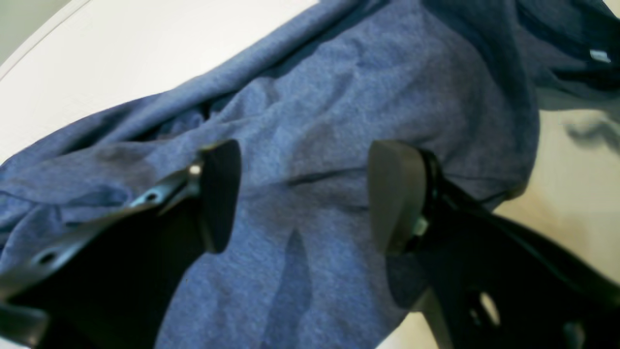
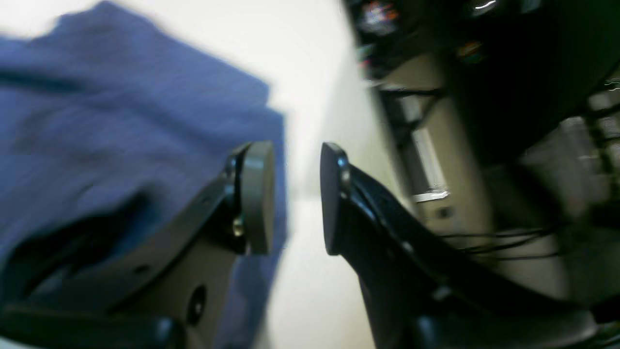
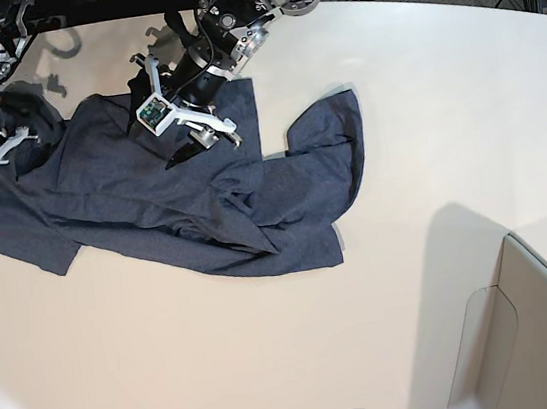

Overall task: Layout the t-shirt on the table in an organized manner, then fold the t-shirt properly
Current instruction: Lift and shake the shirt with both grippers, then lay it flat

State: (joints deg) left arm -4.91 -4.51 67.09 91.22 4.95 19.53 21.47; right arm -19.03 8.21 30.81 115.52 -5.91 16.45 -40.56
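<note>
Shirt is lying rumpled near the worktop's far-left corner. Left fingers are standing wide above it; right fingers are gaping narrowly, gripping nothing.

The t-shirt is soft knitted cloth with a heathered, slightly speckled blue-grey surface, matt and full of wrinkles and folds. The table has a smooth off-white top with a matt finish that gives only soft shadows. The left gripper has dark plastic arms with a slight shine, a bare metal bracket with holes, and matt rubber-like pads of grey colour. The right gripper looks the same: black semi-glossy plastic and dull grey pads. The box walls look like matt grey-beige cardboard.
</note>
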